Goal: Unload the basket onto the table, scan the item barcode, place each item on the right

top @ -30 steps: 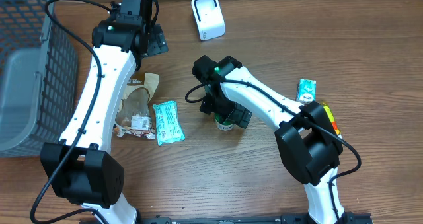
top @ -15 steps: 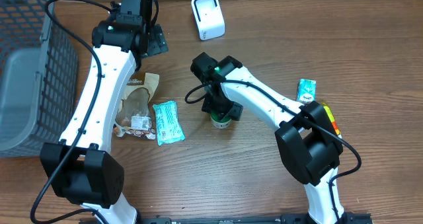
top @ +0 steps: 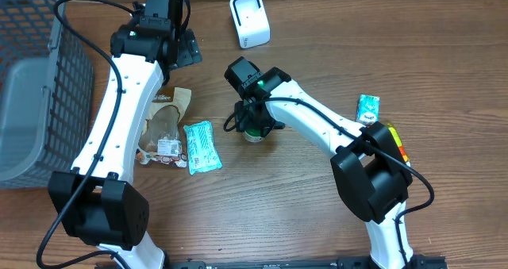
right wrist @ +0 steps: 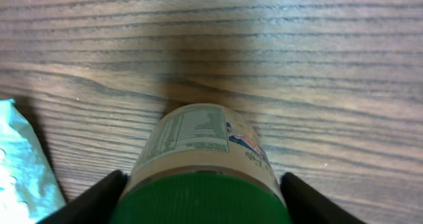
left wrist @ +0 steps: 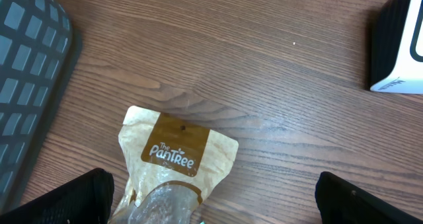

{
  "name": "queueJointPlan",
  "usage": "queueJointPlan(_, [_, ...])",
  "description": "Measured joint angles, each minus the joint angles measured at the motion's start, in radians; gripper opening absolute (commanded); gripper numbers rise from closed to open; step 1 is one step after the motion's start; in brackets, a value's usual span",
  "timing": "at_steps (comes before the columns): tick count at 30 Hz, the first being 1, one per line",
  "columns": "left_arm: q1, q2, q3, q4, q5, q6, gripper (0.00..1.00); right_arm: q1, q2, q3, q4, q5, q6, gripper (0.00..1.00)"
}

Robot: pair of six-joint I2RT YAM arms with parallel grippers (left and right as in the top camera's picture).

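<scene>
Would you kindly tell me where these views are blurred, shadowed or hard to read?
Right wrist: the jar looms close, its green lid soft, its label print unreadable, a dim shadow on the table beyond it. Left wrist: sharp, the pouch logo legible. Overhead: evenly lit, the right arm covering most of the jar.

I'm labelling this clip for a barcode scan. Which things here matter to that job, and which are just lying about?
Job in hand: green-lidded jar; white scanner.

Lying about: Pantree pouch; teal packet; small green carton; yellow item; grey basket.
</scene>
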Motion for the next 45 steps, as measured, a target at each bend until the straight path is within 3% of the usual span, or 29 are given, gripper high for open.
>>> queueJointPlan(3, [0.000,0.000,0.000,0.000,0.000,0.000,1.00,0.000,0.000,0.000,0.000,0.000,-0.025,0.85])
queueJointPlan(5, [0.000,0.000,0.000,0.000,0.000,0.000,1.00,0.000,0.000,0.000,-0.003,0.000,-0.034,1.00])
queueJointPlan(38, [0.000,0.000,0.000,0.000,0.000,0.000,1.00,0.000,0.000,0.000,0.013,-0.042,-0.047,0.99])
queueJointPlan(45, [0.000,0.000,0.000,0.000,0.000,0.000,1.00,0.000,0.000,0.000,0.012,-0.068,-0.052,0.89])
